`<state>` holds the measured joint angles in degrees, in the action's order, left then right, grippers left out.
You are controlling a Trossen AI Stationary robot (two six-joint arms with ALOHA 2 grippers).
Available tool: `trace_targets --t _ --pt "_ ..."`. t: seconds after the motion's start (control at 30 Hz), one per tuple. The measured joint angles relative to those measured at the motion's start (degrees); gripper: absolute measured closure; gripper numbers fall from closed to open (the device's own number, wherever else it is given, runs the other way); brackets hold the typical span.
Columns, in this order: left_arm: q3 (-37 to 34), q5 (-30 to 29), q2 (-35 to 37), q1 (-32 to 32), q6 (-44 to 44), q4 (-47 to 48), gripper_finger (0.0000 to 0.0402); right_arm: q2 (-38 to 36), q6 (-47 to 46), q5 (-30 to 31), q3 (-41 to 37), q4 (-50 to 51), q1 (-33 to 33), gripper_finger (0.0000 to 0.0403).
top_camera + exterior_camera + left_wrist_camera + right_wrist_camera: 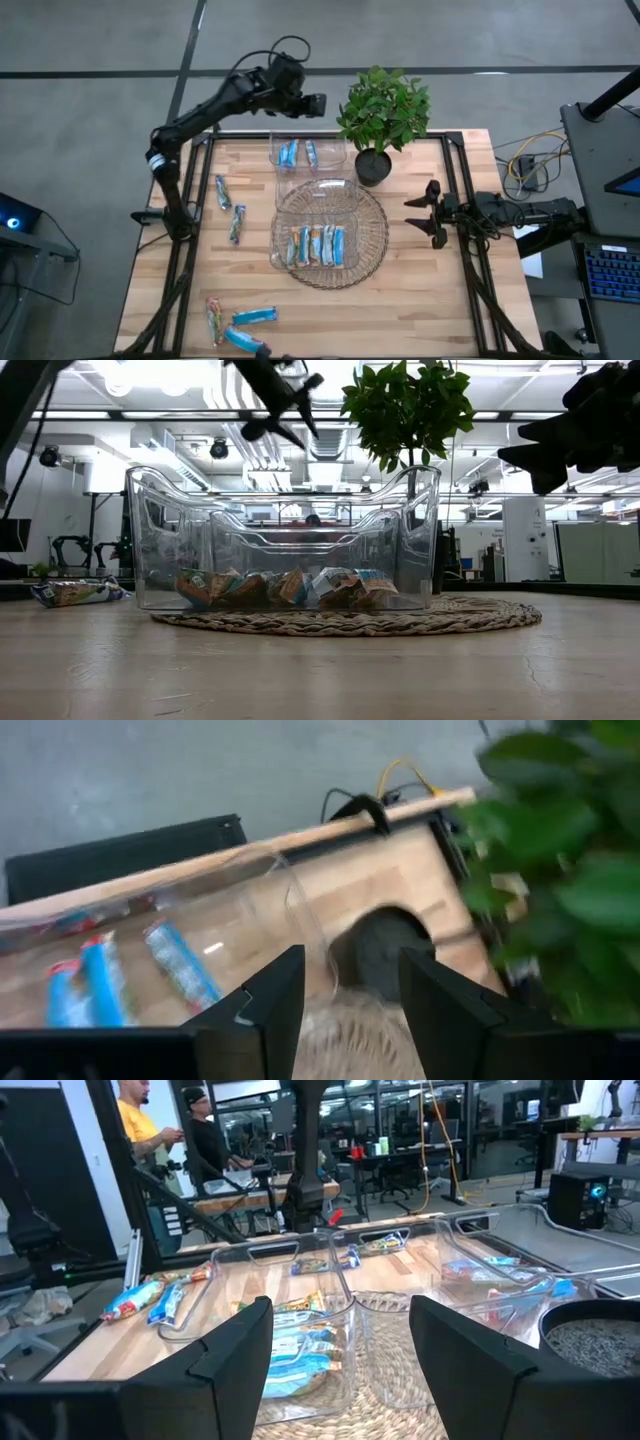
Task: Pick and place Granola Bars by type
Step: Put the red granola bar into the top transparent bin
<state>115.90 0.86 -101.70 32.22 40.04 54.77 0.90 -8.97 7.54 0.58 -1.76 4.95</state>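
Observation:
Several granola bars (320,245) lie side by side in a clear container (318,205) on a woven mat; they also show in the low view (280,588). Three blue bars (298,153) lie in a second clear container at the far edge, and the left wrist view shows them too (180,965). Loose bars rest flat on the table at the left (230,207) and by the near edge (240,322). My left gripper (315,103) (350,1010) hangs open and empty in the air above the far container. My right gripper (425,212) (350,1350) waits open at the table's right edge.
A potted plant (385,115) stands at the far edge, just right of my left gripper, with its pot (375,955) beside the far container. The round woven mat (375,250) fills the table's middle. People stand in the room behind (165,1135).

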Motion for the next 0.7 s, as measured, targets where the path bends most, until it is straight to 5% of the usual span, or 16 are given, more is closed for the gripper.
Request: trace_targets --t 0.7 --pt "-10.34 3.56 22.04 -16.82 -26.8 15.82 0.0257 -0.01 0.0 -0.06 0.0 0.0 0.01 0.0179"
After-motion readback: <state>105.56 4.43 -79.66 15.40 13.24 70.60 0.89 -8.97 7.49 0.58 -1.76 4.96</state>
